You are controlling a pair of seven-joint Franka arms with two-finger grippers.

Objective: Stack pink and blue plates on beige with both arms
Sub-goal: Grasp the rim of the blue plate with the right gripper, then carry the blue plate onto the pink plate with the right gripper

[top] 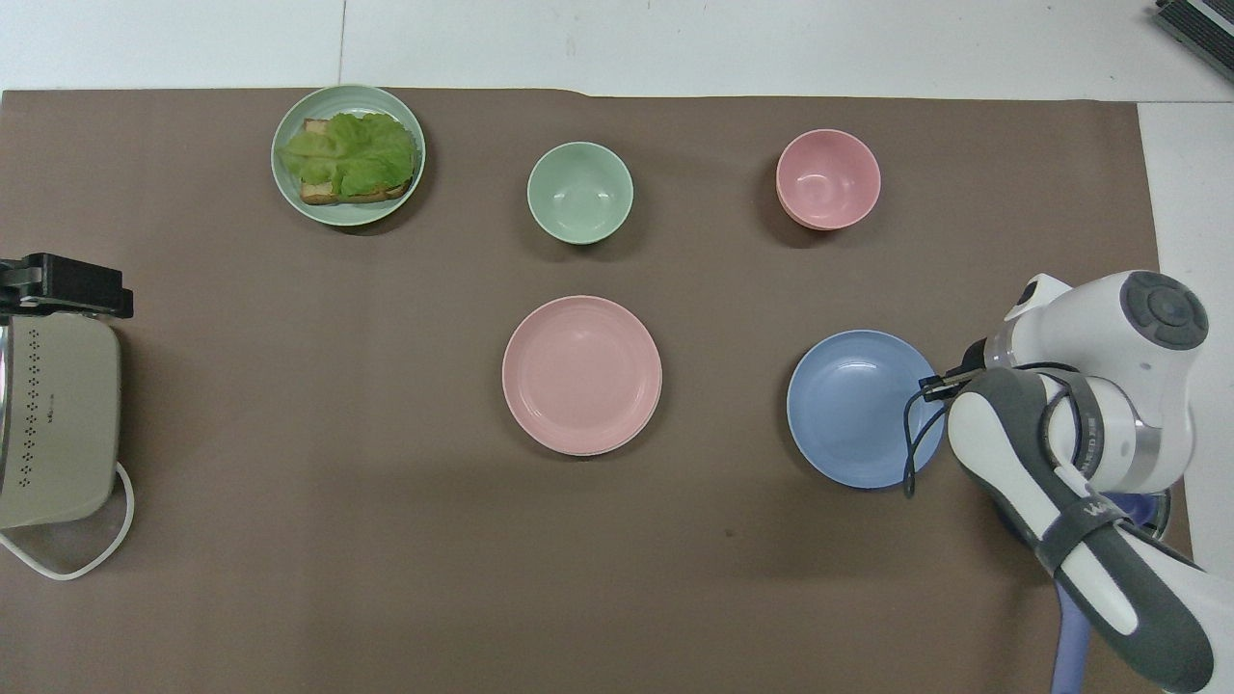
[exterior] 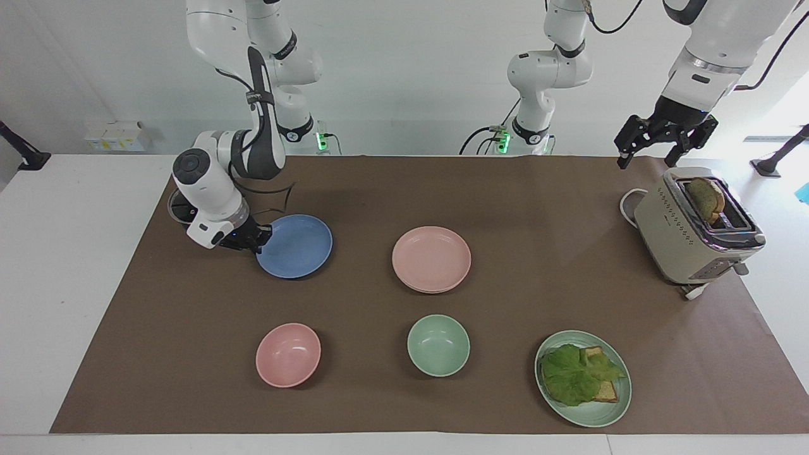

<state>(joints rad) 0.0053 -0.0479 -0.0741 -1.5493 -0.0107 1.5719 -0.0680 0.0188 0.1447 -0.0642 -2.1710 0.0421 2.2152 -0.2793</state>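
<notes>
The blue plate (exterior: 297,246) (top: 858,410) lies toward the right arm's end of the brown mat. My right gripper (exterior: 260,239) (top: 930,387) is shut on the rim nearest that arm's end, and that edge looks slightly raised. The pink plate (exterior: 431,258) (top: 581,374) sits at the middle of the mat. A second thin rim shows just under its edge; the beige plate is otherwise hidden. My left gripper (exterior: 663,144) (top: 63,286) hangs open in the air over the toaster's end of the table and waits.
A beige toaster (exterior: 689,237) (top: 53,424) holding a bread slice stands at the left arm's end. Farther from the robots sit a pink bowl (exterior: 288,354), a green bowl (exterior: 438,345) and a green plate (exterior: 600,411) with lettuce and bread.
</notes>
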